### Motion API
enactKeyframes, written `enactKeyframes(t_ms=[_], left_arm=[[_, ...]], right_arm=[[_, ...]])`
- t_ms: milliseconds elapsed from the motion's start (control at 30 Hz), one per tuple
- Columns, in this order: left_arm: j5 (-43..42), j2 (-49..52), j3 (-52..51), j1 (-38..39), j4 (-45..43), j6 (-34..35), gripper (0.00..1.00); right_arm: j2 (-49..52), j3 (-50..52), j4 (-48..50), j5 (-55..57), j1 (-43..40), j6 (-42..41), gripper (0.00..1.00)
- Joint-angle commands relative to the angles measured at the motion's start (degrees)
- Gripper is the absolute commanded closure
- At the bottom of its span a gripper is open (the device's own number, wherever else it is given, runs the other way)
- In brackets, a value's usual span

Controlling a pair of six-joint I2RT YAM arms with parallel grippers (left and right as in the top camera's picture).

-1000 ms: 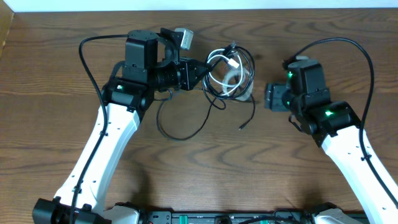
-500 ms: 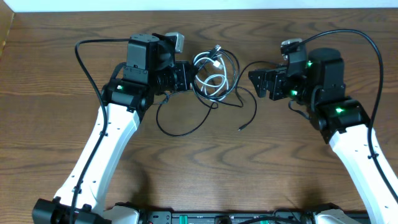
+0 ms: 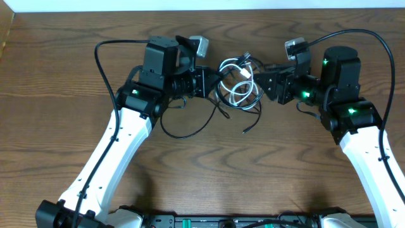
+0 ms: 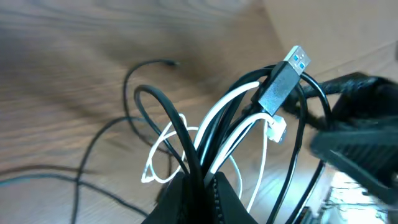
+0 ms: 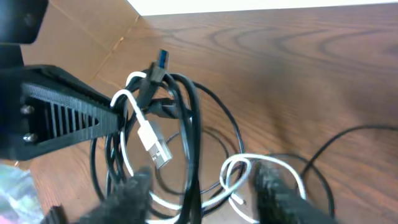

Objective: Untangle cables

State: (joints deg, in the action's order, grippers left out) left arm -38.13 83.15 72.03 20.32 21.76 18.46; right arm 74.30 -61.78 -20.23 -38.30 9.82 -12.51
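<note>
The cables (image 3: 237, 85) are a tangle of black cords and one white cord, lifted off the wooden table between my two grippers. My left gripper (image 3: 212, 82) is shut on the bundle; in the left wrist view its jaws (image 4: 202, 186) pinch black and white strands, and a black USB plug (image 4: 280, 78) and a white plug (image 4: 277, 129) stick up. My right gripper (image 3: 262, 82) is open at the tangle's right side. In the right wrist view its fingers (image 5: 205, 193) straddle black strands and a white loop (image 5: 249, 168).
A loose black cord loop (image 3: 190, 130) trails onto the table below the tangle, its plug end (image 3: 245, 131) lying flat. Thick black arm cables arch over both arms. The table's far edge (image 3: 253, 9) runs well behind the grippers.
My left gripper has carried the bundle to the right. My right gripper has moved left and turned towards the tangle, and its open fingers are now around some strands.
</note>
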Motion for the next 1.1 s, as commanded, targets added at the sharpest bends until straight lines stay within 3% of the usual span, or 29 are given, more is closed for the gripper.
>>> enactKeyframes(t_ms=[0, 100, 133, 200, 267, 300, 367, 467, 500, 600, 733, 867, 1067], left_arm=[[-5.8, -0.2, 0.2, 0.0, -2.8, 3.3, 0.92], [-5.9, -0.2, 0.2, 0.0, -3.7, 3.3, 0.92], [-5.9, -0.2, 0.2, 0.0, -3.7, 3.3, 0.92], [-5.6, -0.2, 0.2, 0.0, -3.2, 1.7, 0.78], [0.4, -0.2, 0.2, 0.0, 0.7, 0.2, 0.74], [3.4, -0.2, 0.2, 0.0, 2.6, 0.2, 0.74], [15.6, -0.2, 0.2, 0.0, 10.6, -1.7, 0.9], [24.2, -0.2, 0.2, 0.0, 15.2, -1.9, 0.92], [24.8, -0.2, 0.2, 0.0, 15.6, -1.9, 0.92], [24.9, -0.2, 0.2, 0.0, 15.3, -1.9, 0.92], [23.5, -0.2, 0.2, 0.0, 15.6, -1.9, 0.92], [18.2, 0.0, 0.2, 0.0, 15.3, -1.9, 0.86], [7.6, 2.6, 0.2, 0.0, 12.0, -2.3, 0.75]], right_arm=[[-0.8, -0.4, -0.6, -1.3, 0.0, 0.6, 0.81], [-0.8, -0.3, -1.6, -0.9, 0.0, 0.7, 0.98], [-0.8, -0.3, -2.0, -0.5, 0.0, 0.9, 0.99], [-0.8, -0.3, -4.2, 5.6, -0.3, 1.9, 0.99], [-0.8, -0.4, -7.0, 14.0, -1.1, 1.9, 0.99], [-0.8, -0.4, -8.2, 17.2, -1.4, 1.8, 0.99], [-0.8, -0.4, -13.3, 29.7, -3.1, -2.2, 0.99], [-0.8, -0.4, -17.0, 35.0, -4.6, -3.1, 0.99], [-0.8, -0.4, -17.0, 32.1, -4.6, -2.7, 0.99], [-0.8, -0.4, -13.6, -2.5, -4.2, 12.9, 0.99], [-0.8, -0.4, -11.0, 4.7, -4.3, 5.2, 0.99], [-0.8, -0.4, -10.6, -8.1, -4.2, 10.0, 0.99], [-0.8, -0.4, -10.4, -11.1, -4.2, 10.0, 0.99]])
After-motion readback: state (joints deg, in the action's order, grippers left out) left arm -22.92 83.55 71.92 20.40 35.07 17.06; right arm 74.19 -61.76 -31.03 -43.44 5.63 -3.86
